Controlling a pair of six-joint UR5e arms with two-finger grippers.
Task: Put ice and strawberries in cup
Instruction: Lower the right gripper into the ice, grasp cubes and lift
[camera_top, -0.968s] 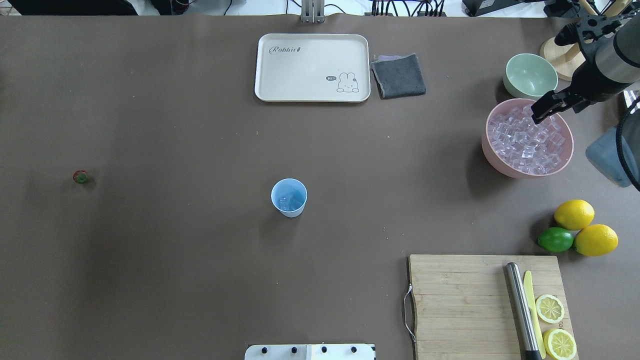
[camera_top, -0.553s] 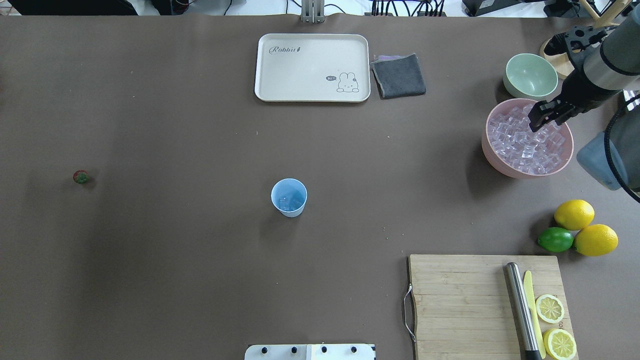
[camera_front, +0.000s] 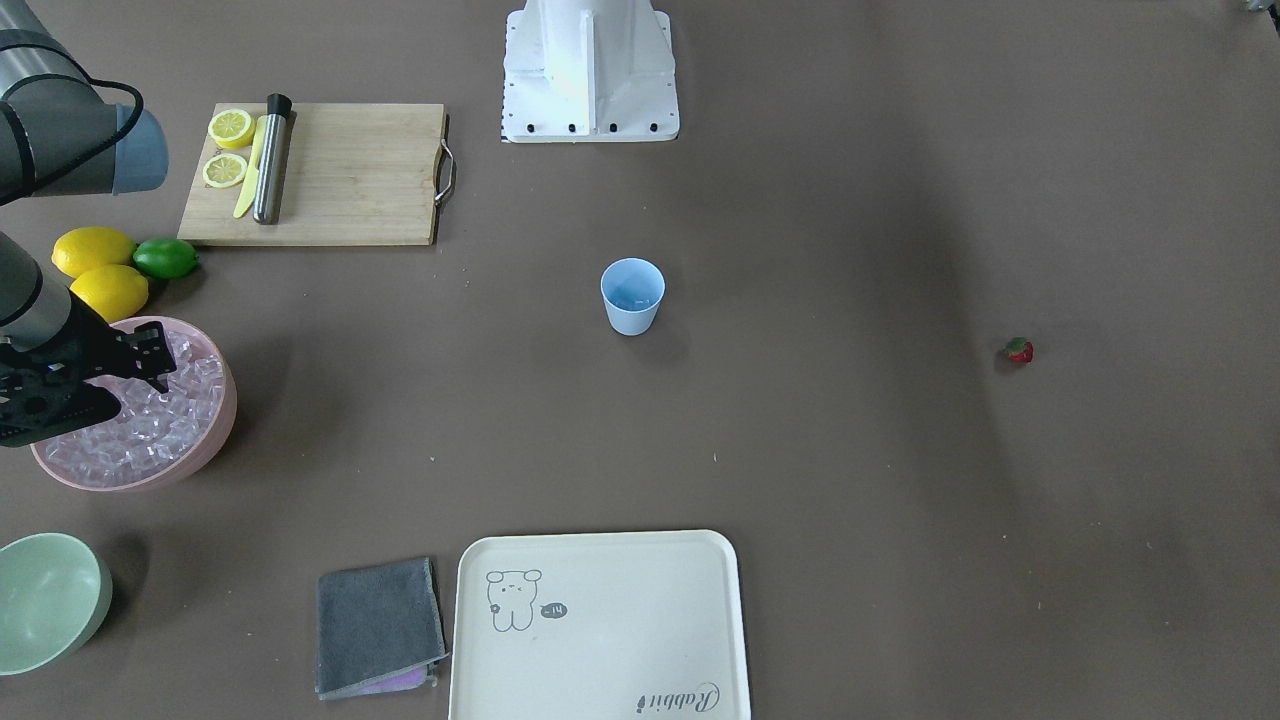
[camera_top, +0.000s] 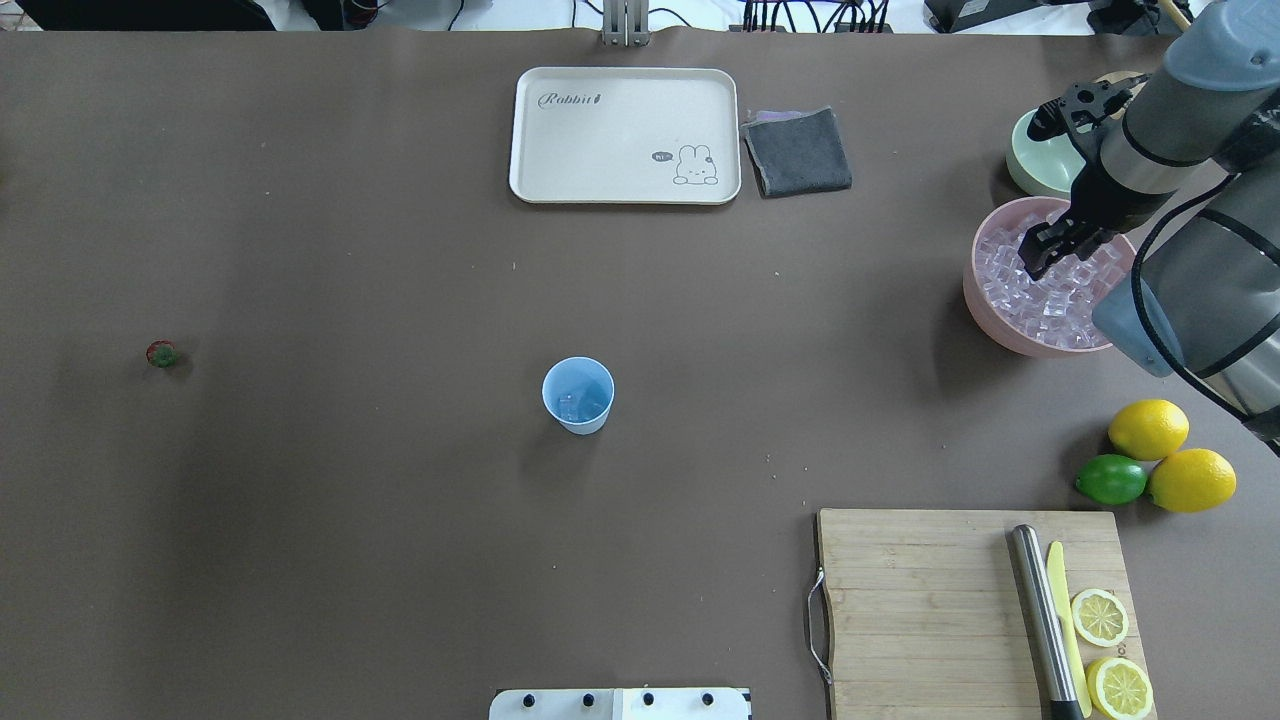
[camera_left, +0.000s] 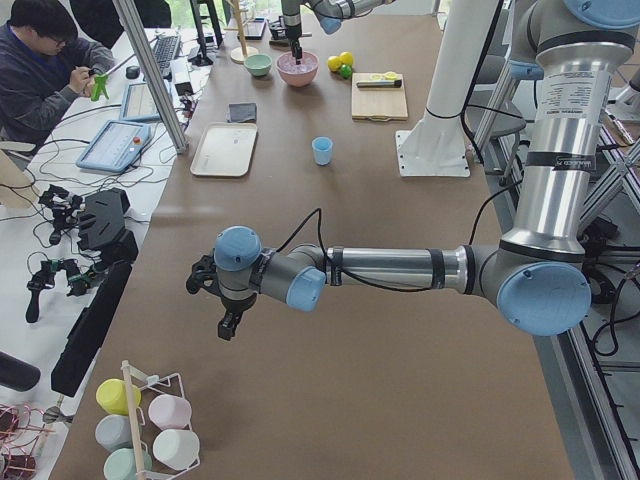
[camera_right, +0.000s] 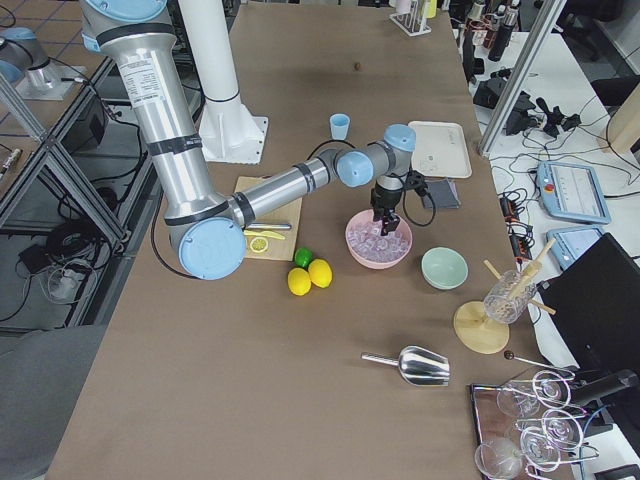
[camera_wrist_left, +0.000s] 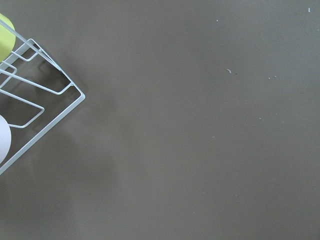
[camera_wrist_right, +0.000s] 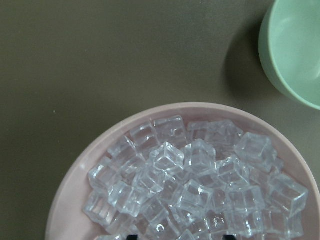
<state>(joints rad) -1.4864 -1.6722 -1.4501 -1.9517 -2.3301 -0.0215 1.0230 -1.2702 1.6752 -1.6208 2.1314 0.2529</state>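
The light-blue cup (camera_top: 578, 395) stands upright mid-table with a few ice cubes in its bottom; it also shows in the front-facing view (camera_front: 632, 295). The tiny red strawberry (camera_top: 161, 353) lies alone far to the left (camera_front: 1019, 350). A pink bowl (camera_top: 975, 300) at the right is heaped with clear ice (camera_wrist_right: 200, 160). My right gripper (camera_top: 1040, 255) hangs low over the ice in the bowl, jaws part open, with nothing between them. My left gripper (camera_left: 228, 322) shows only in the exterior left view, far from the cup; I cannot tell whether it is open.
A pale green bowl (camera_top: 1040, 160) sits behind the pink bowl. A cream tray (camera_top: 625, 135) and grey cloth (camera_top: 800, 150) lie at the back. Two lemons and a lime (camera_top: 1110, 479) and a cutting board (camera_top: 930, 600) are front right. A wire cup rack (camera_wrist_left: 30, 100) stands near the left gripper.
My right gripper has moved left and down, from above the pink bowl's right rim to low over the ice. The cup and the strawberry have not moved.
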